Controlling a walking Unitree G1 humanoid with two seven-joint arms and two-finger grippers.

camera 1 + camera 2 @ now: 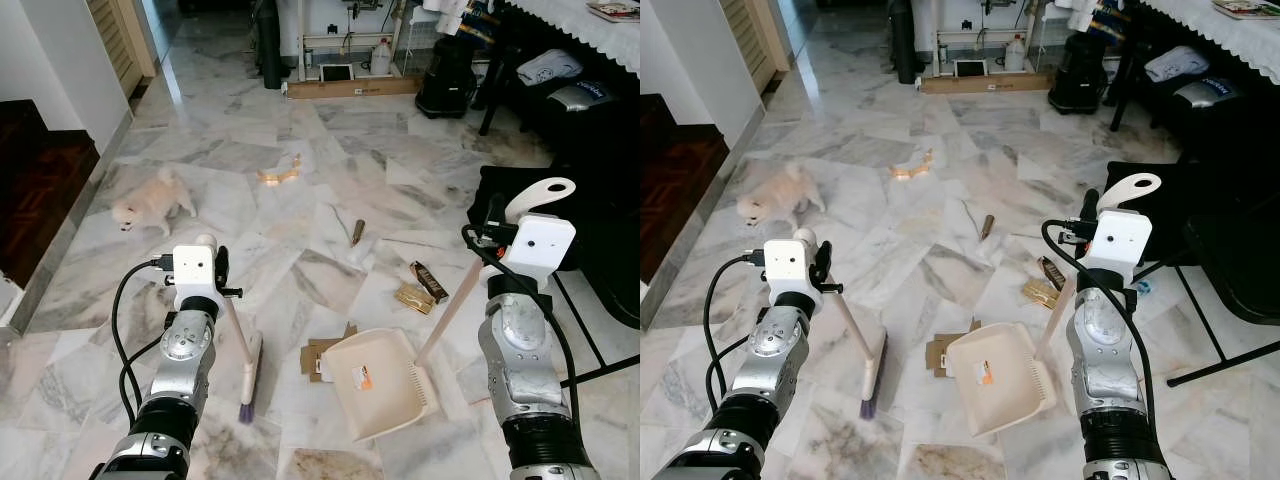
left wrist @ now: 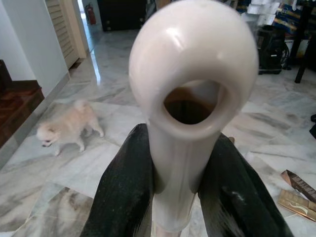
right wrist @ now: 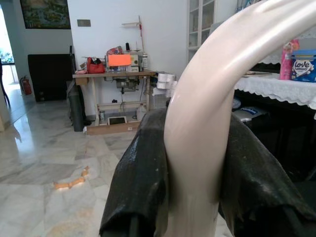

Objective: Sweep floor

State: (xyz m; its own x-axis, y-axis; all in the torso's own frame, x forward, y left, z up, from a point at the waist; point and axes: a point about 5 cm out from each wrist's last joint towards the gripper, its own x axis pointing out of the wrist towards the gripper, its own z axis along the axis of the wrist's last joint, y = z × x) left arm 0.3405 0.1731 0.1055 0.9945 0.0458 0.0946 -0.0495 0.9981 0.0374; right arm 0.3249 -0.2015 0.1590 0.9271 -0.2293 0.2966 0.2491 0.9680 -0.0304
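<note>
My left gripper is shut on the cream handle of a small broom. The broom's purple-tipped head rests on the marble floor in front of me. My right gripper is shut on the long cream handle of a dustpan, which is held at a tilt beside the broom. Torn cardboard pieces lie between the broom head and the pan's mouth. Further out are a gold wrapper, a brown wrapper, a brown stick and an orange scrap.
A small fluffy dog stands on the floor to the left. A dark wooden step rises at far left. Black furniture and bags crowd the right side, and a table with clutter stands at the back.
</note>
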